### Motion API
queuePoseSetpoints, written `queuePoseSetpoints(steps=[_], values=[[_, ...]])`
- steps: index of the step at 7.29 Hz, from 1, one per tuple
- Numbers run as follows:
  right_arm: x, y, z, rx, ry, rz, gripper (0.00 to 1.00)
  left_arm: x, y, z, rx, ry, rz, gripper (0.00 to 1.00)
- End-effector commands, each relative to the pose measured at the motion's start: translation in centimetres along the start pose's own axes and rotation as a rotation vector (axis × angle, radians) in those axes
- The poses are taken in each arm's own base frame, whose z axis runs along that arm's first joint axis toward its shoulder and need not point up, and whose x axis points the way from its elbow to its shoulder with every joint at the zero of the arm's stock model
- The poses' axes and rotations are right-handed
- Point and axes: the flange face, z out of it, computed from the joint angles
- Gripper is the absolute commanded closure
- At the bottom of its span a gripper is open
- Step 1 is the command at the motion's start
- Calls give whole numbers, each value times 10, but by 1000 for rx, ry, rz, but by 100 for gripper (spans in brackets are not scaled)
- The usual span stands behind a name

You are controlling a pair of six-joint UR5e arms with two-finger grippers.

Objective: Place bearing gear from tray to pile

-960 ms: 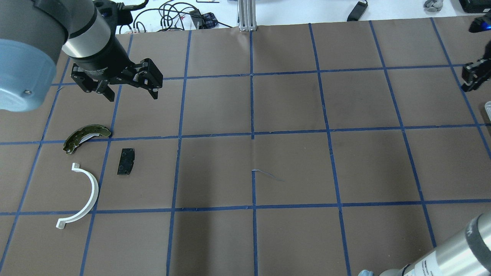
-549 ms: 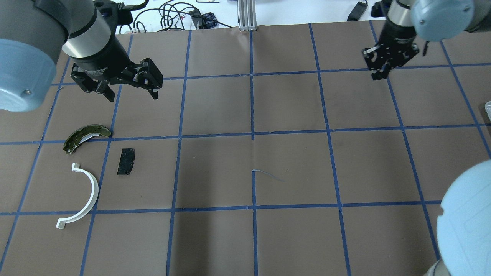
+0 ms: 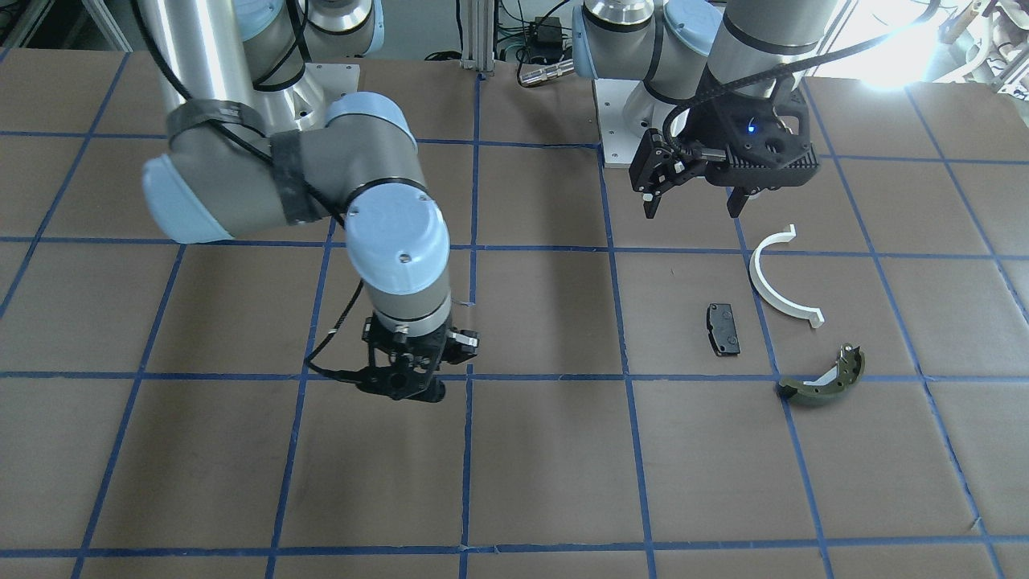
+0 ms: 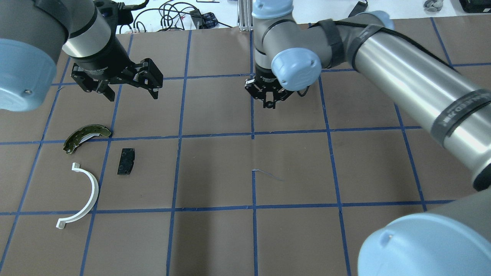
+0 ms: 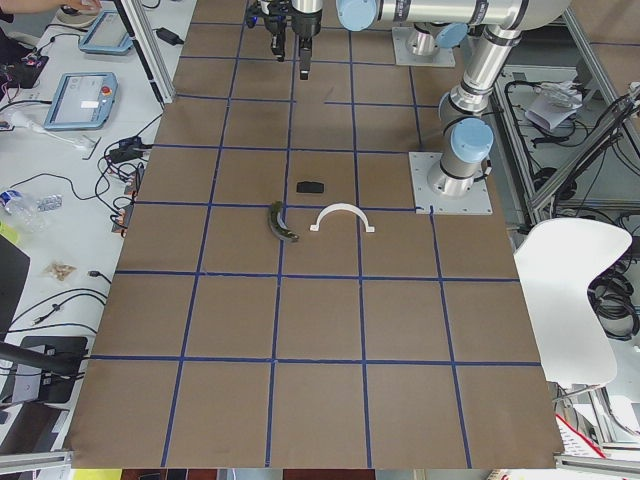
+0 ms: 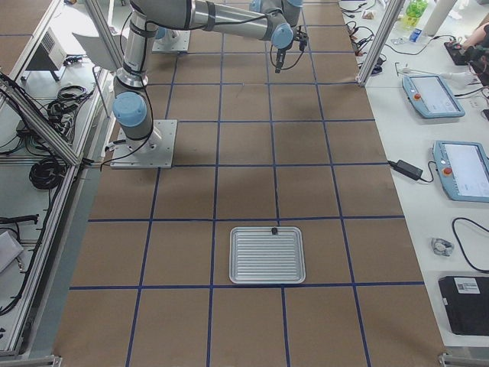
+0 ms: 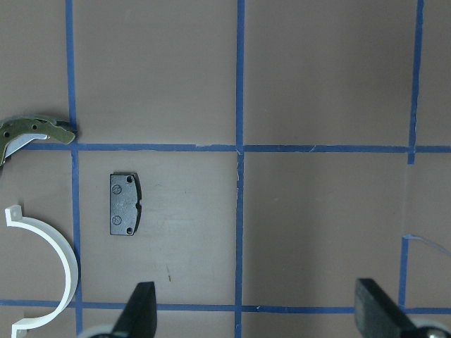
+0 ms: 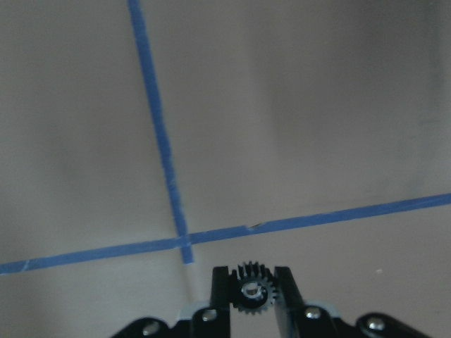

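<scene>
We hold the bearing gear point(image 8: 250, 293) pinched in our right gripper point(image 8: 251, 276), clear of the tray point(image 6: 267, 254), above mid-table. Carrying and releasing are left: the pile point(image 4: 126, 161) lies well apart, near our wide-open, empty left gripper point(image 4: 132, 96).

Even overhead light, rt-wrist view soft.

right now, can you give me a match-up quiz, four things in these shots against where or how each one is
1 small toothed metal gear
2 flat black rectangular pad
3 left gripper
4 ribbed silver metal tray

a open, holding nothing
b lying inside one grid square
c clamped in the jaws of the right gripper
d far from both arms

Pairs: 1-c, 2-b, 3-a, 4-d
</scene>
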Motion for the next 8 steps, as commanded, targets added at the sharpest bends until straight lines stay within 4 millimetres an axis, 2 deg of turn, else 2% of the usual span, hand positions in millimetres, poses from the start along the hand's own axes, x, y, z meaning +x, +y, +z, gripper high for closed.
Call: queuePoseSetpoints(steps=[1, 2, 3, 4, 5, 6, 7, 8], values=[[-65, 46, 52, -24, -42, 43, 100, -1, 0, 0, 0, -1, -1, 0], [-66, 53, 63, -28, -36, 40, 87, -1, 0, 0, 0, -1, -1, 0], [-63, 58, 78, -51, -19, 36, 30, -1, 0, 0, 0, -1, -1, 0], [-61, 58, 88, -30, -29, 31, 0, -1, 0, 0, 0, -1, -1, 0], [-56, 50, 77, -14, -38, 33, 0, 0, 0, 0, -1, 2, -1, 0], [-29, 27, 61, 9, -44, -27, 0, 0, -1, 2, -4, 2, 1, 0], [31, -8, 43, -6, -15, -81, 0, 3, -6, 11, -23, 11, 1, 0], [96, -38, 23, -14, 7, -116, 0, 6, -12, 32, -65, 17, -16, 0]])
